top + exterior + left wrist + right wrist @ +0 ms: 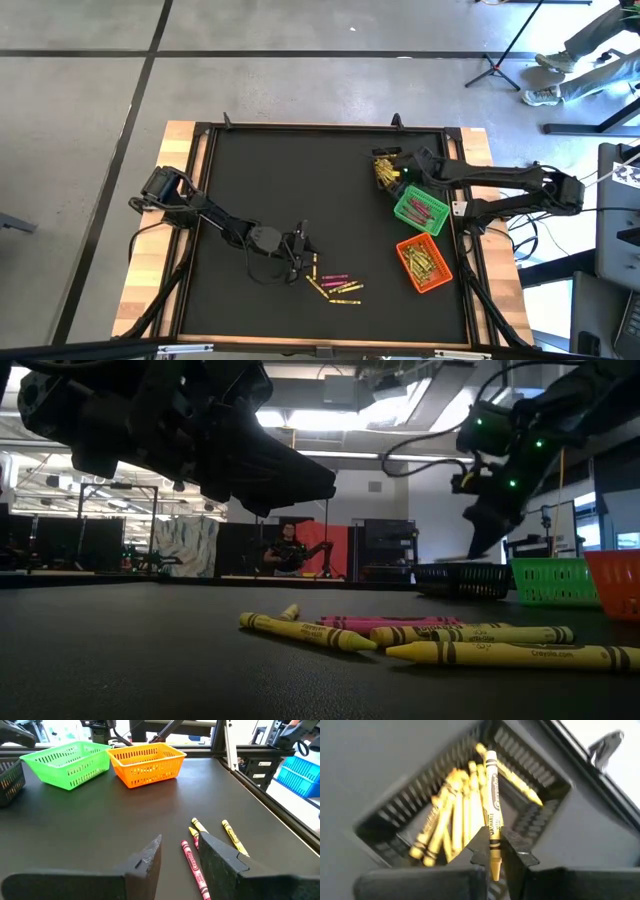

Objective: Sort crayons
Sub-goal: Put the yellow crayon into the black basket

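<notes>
One yellow crayon [492,810] in right pincer [494,851], over black bin [385,817]

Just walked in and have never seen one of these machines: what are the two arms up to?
They are sorting crayons by colour. The right gripper pinches a yellow crayon over the black slatted bin, which already holds yellow ones. The left gripper, fingers apart, hovers by the loose yellow and pink crayons left on the black table. The green basket and orange basket hold crayons too.

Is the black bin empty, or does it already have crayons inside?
Not empty. The black bin holds a pile of yellow crayons, and the right gripper, shut on one more yellow crayon, hangs above it.
</notes>
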Robot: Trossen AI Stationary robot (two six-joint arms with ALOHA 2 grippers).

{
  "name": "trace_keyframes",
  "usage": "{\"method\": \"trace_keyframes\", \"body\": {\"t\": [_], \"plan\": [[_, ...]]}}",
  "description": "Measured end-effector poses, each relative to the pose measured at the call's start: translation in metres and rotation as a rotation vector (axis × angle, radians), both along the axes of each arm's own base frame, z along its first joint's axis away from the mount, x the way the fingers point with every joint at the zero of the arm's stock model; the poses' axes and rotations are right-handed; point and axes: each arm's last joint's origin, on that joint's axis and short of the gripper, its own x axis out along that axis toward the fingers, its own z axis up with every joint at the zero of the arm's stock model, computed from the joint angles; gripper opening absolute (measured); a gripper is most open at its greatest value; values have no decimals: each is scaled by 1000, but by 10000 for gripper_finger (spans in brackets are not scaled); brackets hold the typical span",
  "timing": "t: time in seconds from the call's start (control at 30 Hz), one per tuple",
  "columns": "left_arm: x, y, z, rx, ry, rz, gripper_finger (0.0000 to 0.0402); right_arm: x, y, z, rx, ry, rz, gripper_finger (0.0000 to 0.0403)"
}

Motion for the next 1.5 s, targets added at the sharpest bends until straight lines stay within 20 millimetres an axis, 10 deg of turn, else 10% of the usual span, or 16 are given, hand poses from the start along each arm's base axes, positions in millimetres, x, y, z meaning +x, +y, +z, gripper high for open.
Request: {"method": "trace_keyframes", "body": {"t": [0.27, 0.47, 1.0, 1.5], "plan": [[-1, 2, -3, -21, 36, 54, 114, 8, 6, 3, 166, -121, 184, 139], [-3, 1, -9, -79, 111, 66, 114, 33, 46, 9, 243, -354, 597, 189], [-8, -16, -17, -268, 253, 324, 114, 55, 154, -17, 159, -544, 1033, 195], [33, -60, 22, -411, 452, 655, 108, 62, 168, -49, 153, -460, 1001, 195]]}}
